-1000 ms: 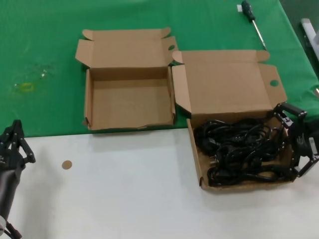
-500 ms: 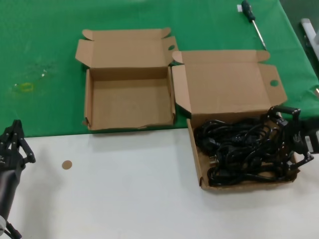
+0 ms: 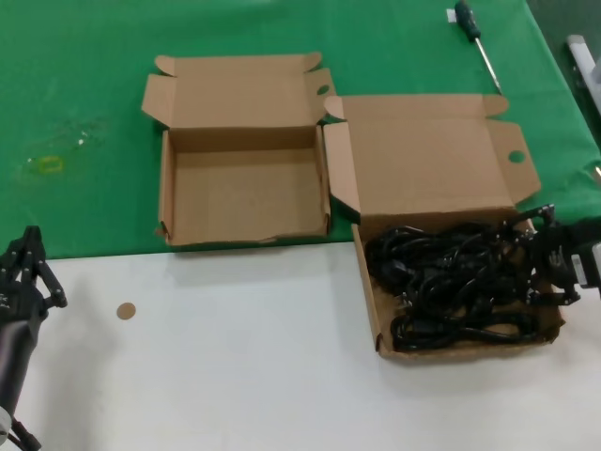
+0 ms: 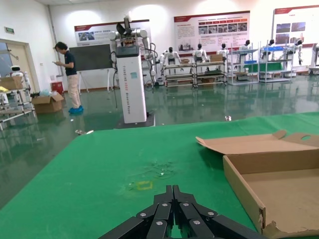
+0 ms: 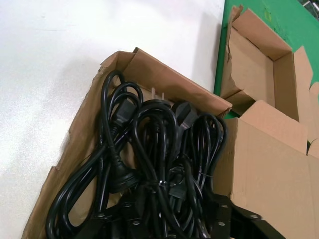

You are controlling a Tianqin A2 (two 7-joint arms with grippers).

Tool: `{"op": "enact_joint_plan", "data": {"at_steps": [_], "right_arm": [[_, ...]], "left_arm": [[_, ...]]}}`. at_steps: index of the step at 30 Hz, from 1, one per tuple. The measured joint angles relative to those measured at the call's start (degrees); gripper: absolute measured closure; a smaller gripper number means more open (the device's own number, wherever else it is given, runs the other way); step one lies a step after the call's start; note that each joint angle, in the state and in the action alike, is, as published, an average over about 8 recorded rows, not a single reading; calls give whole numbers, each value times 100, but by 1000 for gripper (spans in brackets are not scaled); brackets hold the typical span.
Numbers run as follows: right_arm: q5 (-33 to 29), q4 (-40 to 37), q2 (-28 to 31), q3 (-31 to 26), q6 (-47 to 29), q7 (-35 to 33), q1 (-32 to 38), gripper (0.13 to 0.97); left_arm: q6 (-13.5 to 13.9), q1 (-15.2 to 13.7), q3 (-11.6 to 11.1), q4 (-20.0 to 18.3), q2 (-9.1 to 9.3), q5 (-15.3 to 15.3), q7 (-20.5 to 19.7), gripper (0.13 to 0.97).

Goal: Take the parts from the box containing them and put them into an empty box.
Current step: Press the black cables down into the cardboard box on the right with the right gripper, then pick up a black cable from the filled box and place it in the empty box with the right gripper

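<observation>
The black power cords [image 3: 451, 282] lie tangled in the larger cardboard box [image 3: 374, 310], whose wide lid [image 3: 432, 160] stands open behind it. My right gripper [image 3: 543, 261] is down in that box at its right end. In the right wrist view the fingers [image 5: 221, 214] stand on either side of the cords [image 5: 159, 149] and are closing in on them, with my right gripper [image 5: 174, 219] buried in the tangle. The smaller empty box [image 3: 244, 197] sits open to the left, and also shows in the right wrist view [image 5: 254, 64] and the left wrist view [image 4: 279, 184]. My left gripper [image 3: 31, 237] is parked and shut at the near left [image 4: 172, 188].
A green-handled screwdriver [image 3: 474, 38] lies on the green mat [image 3: 75, 94] at the far right. A small brown disc [image 3: 126, 310] lies on the white table [image 3: 235, 376]. The two boxes touch side by side. A metal object [image 3: 582, 56] sits at the right edge.
My right gripper has shifted slightly within the larger box and its fingers have narrowed around the cords. The left arm has not moved.
</observation>
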Motion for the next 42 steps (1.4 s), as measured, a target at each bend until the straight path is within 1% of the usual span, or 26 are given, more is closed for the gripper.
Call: {"op": "enact_joint_plan", "data": {"at_steps": [5, 6, 14, 23, 31, 36, 42], "right_arm": [[-10, -8, 13, -5, -4, -3, -20, 660], [-11, -5, 18, -5, -4, -1, -27, 660], [-22, 83, 90, -4, -34, 103, -83, 827], [-26, 267, 215, 10, -118, 420, -110, 893], [57, 490, 278, 72, -249, 902, 23, 897], [86, 539, 173, 92, -283, 1165, 288, 901], [72, 613, -126, 56, -181, 1428, 582, 909]], "left_arm": [[0, 0, 0, 0, 0, 0, 0, 945], [0, 0, 0, 0, 0, 0, 0, 945], [0, 0, 0, 0, 0, 0, 0, 945], [0, 0, 0, 0, 0, 0, 0, 945], [0, 0, 0, 0, 0, 0, 0, 945], [0, 0, 0, 0, 0, 0, 0, 945], [0, 0, 0, 0, 0, 0, 0, 945]]}}
